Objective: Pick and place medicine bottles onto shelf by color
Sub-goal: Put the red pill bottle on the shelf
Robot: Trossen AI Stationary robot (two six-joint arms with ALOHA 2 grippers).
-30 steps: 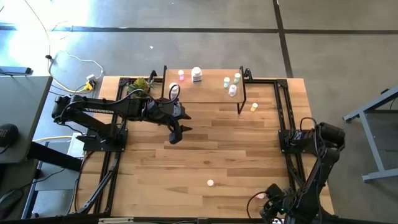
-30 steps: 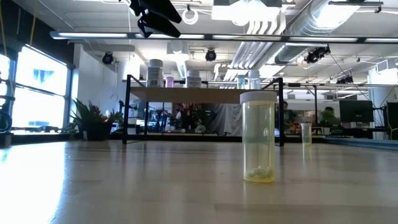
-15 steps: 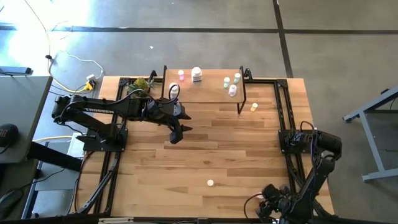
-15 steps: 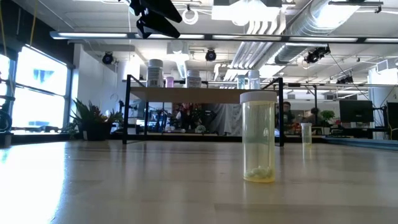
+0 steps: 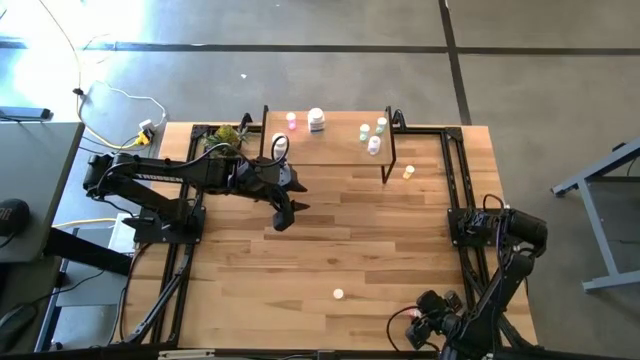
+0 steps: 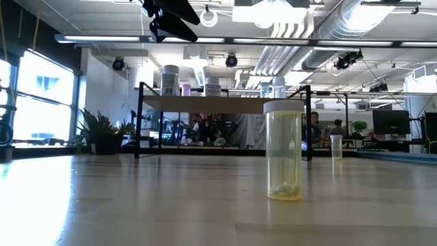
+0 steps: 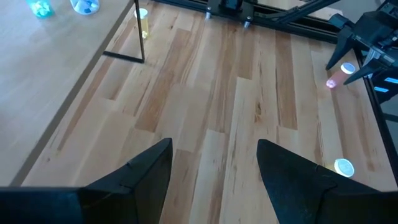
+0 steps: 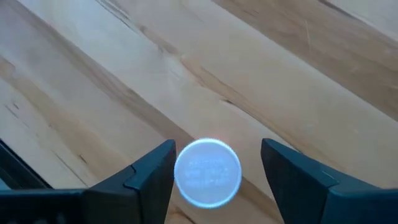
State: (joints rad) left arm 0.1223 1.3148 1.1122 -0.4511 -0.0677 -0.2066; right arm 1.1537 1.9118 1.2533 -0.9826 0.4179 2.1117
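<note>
The light-wood shelf (image 5: 330, 150) stands at the table's far edge. It carries a pink bottle (image 5: 291, 121), white bottles (image 5: 316, 120) and greenish ones (image 5: 364, 131). An orange-yellow bottle (image 5: 408, 173) stands on the table by the shelf's right leg. A yellow bottle (image 5: 338, 294) (image 6: 283, 150) stands near the near edge. My left gripper (image 5: 280, 215) (image 7: 214, 174) hangs open and empty above the table, in front of the shelf. My right gripper (image 5: 432, 308) (image 8: 217, 168) is open at the near right corner, pointing down, with a finger on either side of the white cap (image 8: 208, 172) of a pink bottle (image 7: 336, 78).
A green-yellow leafy plant (image 5: 228, 135) sits at the shelf's left end. Black frame rails (image 5: 460, 190) run along the table's left and right sides. Bare plank tabletop (image 5: 360, 240) lies between the shelf and the near yellow bottle. People and desks show in the room behind.
My right arm has folded in a little, and its gripper has moved slightly toward the far edge, by the pink bottle. My left arm and all the bottles have kept still.
</note>
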